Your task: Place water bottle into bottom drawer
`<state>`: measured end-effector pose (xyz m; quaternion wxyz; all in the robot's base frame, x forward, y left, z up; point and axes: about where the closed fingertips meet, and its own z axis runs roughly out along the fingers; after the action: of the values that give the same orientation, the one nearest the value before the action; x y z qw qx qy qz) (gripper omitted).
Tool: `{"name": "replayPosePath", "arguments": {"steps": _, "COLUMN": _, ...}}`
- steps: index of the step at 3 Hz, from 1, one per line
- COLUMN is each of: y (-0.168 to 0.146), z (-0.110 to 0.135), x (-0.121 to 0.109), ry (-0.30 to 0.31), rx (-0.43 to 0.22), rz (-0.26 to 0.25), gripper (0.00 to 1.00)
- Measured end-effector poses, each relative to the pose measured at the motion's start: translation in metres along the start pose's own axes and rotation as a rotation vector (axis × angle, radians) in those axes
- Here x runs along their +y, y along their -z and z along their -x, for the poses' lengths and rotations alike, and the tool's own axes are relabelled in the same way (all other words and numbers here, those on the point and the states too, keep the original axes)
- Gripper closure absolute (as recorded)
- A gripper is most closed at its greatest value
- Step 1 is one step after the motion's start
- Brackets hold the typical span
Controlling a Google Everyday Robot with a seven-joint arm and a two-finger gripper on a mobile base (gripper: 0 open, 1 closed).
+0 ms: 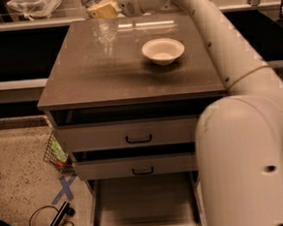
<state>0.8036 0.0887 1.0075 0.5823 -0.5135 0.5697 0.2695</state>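
My gripper (102,9) is at the top edge of the camera view, over the far left part of the cabinet top (95,74). Its tan fingers are shut on the water bottle (104,30), a clear ribbed bottle hanging upright above the surface; its cap is cut off by the frame's top. The bottom drawer (145,204) is pulled out at floor level below the cabinet, its flat floor bare. My arm's large white body (247,166) is just right of the drawer.
A white bowl (162,50) sits on the cabinet top, right of the bottle. Two upper drawers with black handles (138,138) (142,170) stand slightly ajar. A wire basket (57,155), a blue tape cross (64,188) and a black cable (52,225) lie on the floor to the left.
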Motion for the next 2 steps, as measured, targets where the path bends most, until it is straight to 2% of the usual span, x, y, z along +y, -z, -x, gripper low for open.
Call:
{"name": "replayPosePath", "arguments": {"steps": 1, "y": 0.038, "z": 0.013, "x": 0.021, "ry": 0.018, "rx": 0.018, "rz": -0.020, "gripper": 1.00}}
{"name": "replayPosePath", "arguments": {"steps": 2, "y": 0.081, "z": 0.034, "x": 0.044, "ry": 0.028, "rx": 0.026, "rz": -0.075, "gripper": 1.00}}
